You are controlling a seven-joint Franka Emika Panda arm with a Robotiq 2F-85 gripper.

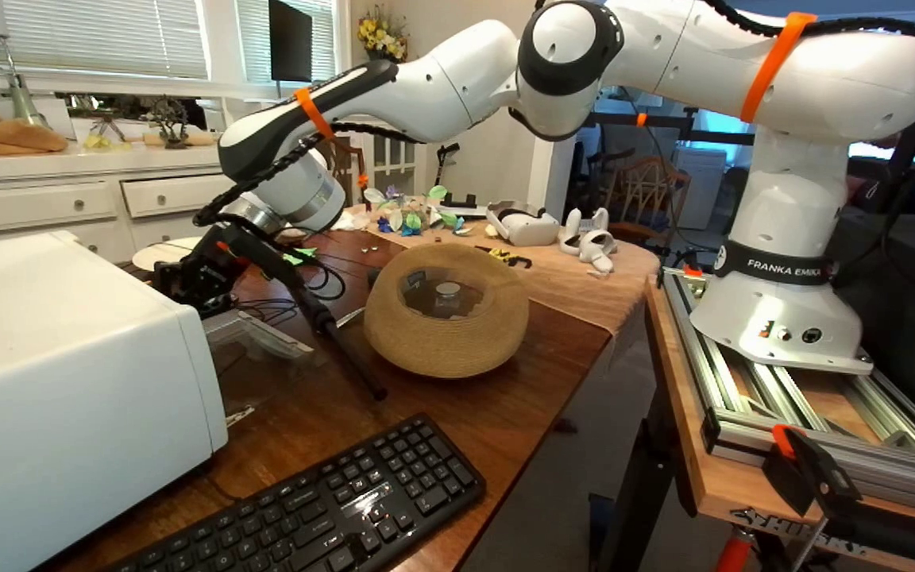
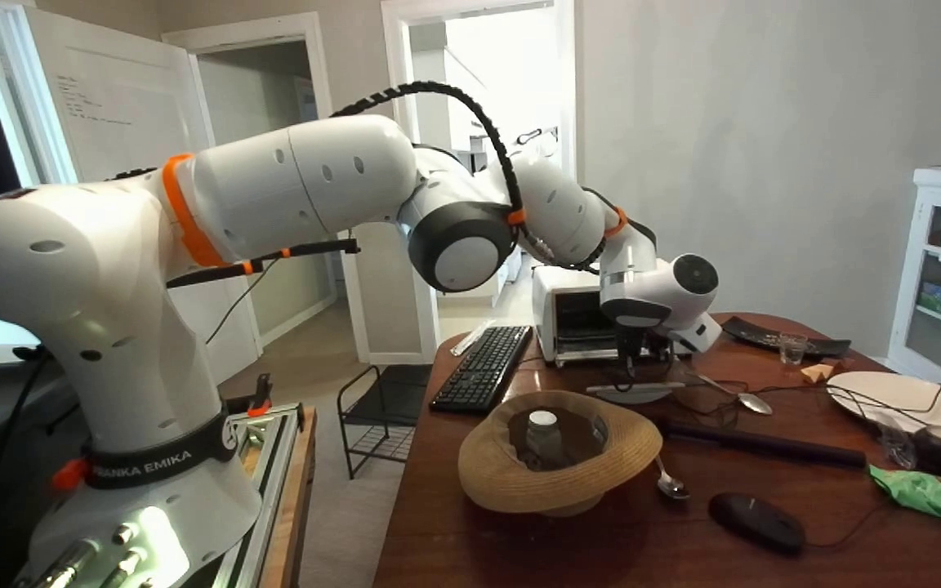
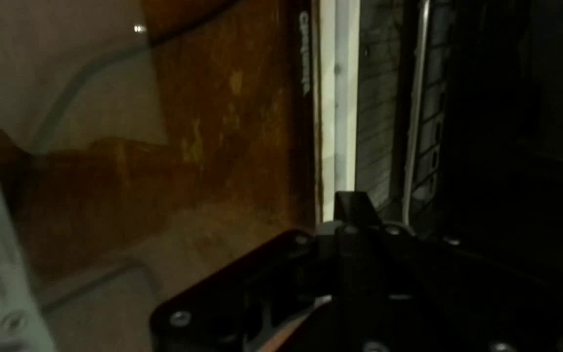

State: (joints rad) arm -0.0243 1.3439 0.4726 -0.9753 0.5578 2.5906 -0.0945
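On the worktop (image 2: pixel 470 543), the toaster oven (image 1: pixel 76 342) is standing with its glass door (image 1: pixel 267 340) lowered; at its front the claw (image 3: pixel 352 198) is hanging, fingers closed together; nearby, an upturned straw hat (image 2: pixel 515 486) is cradling a jar (image 2: pixel 545 441).

Toaster oven (image 1: pixel 76 357) and keyboard (image 1: pixel 338 504) cut off by the edges in an exterior view

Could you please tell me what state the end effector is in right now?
End effector: closed, nothing visible in its grip, near the open toaster oven.
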